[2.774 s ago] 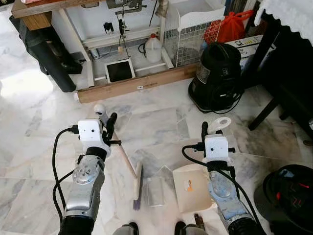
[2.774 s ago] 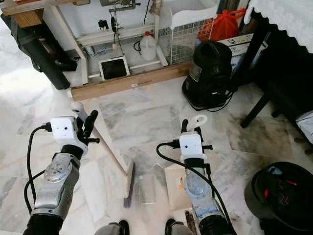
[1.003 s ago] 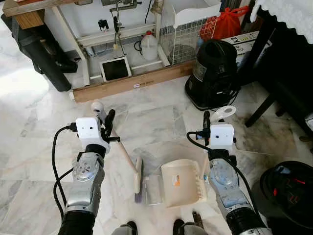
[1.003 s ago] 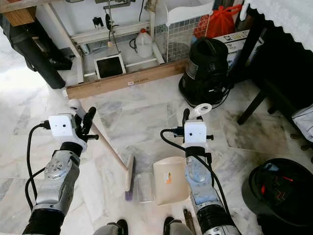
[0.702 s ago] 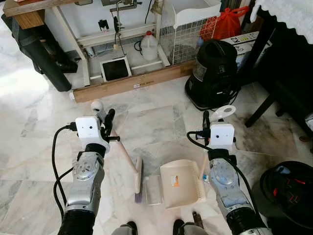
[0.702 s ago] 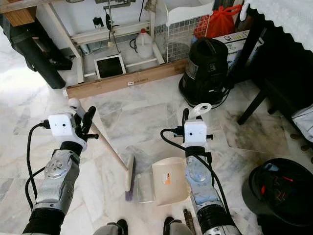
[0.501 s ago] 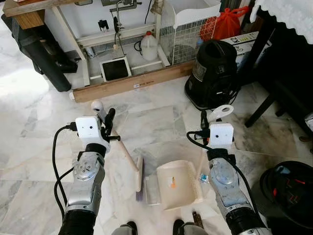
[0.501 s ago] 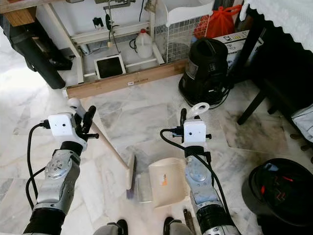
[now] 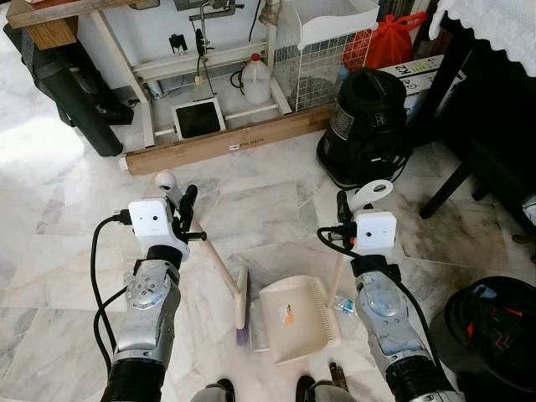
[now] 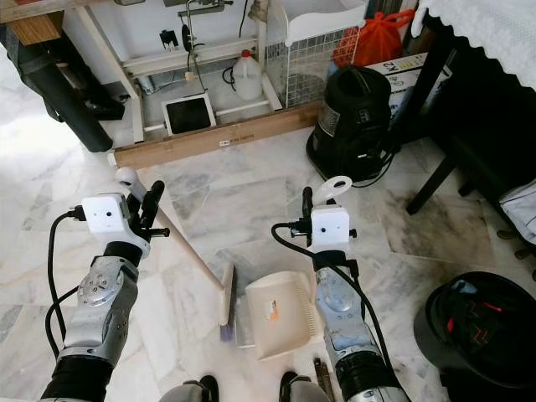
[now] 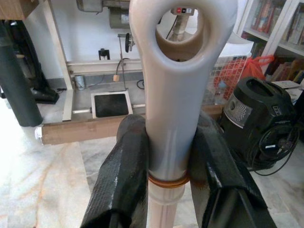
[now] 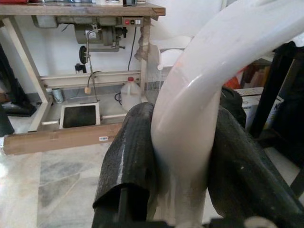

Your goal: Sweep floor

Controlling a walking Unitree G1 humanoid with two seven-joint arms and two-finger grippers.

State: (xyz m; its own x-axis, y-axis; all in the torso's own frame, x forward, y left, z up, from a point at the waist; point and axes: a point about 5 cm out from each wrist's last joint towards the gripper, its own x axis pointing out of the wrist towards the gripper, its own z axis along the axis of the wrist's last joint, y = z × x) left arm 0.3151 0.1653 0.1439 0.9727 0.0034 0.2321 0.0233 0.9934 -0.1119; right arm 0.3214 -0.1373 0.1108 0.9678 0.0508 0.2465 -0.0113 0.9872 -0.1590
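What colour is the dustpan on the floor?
Cream, with a small orange mark; the dustpan shows best in the left eye view.

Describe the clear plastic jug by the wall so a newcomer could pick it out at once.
Start at the sewing machine table against the far wall and look down between its white legs to the floor. The jug stands there upright, right of the dark square treadle pedal and left of the white wire basket. It alone is translucent with a red cap.

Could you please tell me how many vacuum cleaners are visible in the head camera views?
1: one black vacuum cleaner stands beside the wire basket. Others may be hidden.
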